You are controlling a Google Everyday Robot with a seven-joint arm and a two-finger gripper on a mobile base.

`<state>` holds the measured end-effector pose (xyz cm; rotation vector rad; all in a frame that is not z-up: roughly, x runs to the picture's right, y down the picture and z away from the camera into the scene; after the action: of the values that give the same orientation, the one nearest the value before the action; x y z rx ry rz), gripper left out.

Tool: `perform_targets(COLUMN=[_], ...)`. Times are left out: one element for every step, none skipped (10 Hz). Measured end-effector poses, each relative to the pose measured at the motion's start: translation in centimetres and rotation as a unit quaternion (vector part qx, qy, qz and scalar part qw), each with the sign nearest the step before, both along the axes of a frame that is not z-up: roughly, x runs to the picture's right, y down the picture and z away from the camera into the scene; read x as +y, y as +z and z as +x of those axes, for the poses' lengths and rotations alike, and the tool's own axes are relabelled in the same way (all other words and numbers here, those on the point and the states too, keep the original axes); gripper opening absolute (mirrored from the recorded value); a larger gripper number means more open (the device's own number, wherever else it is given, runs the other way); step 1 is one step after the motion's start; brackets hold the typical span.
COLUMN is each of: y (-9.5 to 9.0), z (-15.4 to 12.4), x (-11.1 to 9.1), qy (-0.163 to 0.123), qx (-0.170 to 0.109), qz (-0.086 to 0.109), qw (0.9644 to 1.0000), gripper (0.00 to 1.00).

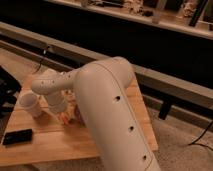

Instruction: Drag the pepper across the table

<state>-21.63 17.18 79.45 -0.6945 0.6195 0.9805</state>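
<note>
White arm's gripper (63,115) is low over the light wooden plank counter (50,146), just right of the white cup (30,105), jaws closed on the slim orange pepper (66,119) at their tips, left-centre.

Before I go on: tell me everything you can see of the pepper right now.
Little of the pepper shows: just orange patches low on the light wooden table. The gripper covers most of it, standing down on it, shut and apparently pinching it. It sits between the white cup, which it does not touch, and the big white arm. Its stem end, full shape and lie cannot be made out.
</note>
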Motion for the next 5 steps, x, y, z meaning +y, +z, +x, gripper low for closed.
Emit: perform_targets(y=[-0.1,-0.3,-0.5,-0.6,-1.0], z=[0.2,0.8,1.2,1.6,2.1], x=[0.1,0.3,0.6,0.9,1.4], qy=[-0.001,-0.003,-0.006,-0.009,-0.015], qx=[0.002,0.006,0.009,0.011,0.012], qz=[0.0,-0.001,-0.003,-0.006,-0.01], qw=[1.0,1.0,0.9999,0.9999,0.9998], gripper=[0.1,0.1,0.1,0.1,0.1])
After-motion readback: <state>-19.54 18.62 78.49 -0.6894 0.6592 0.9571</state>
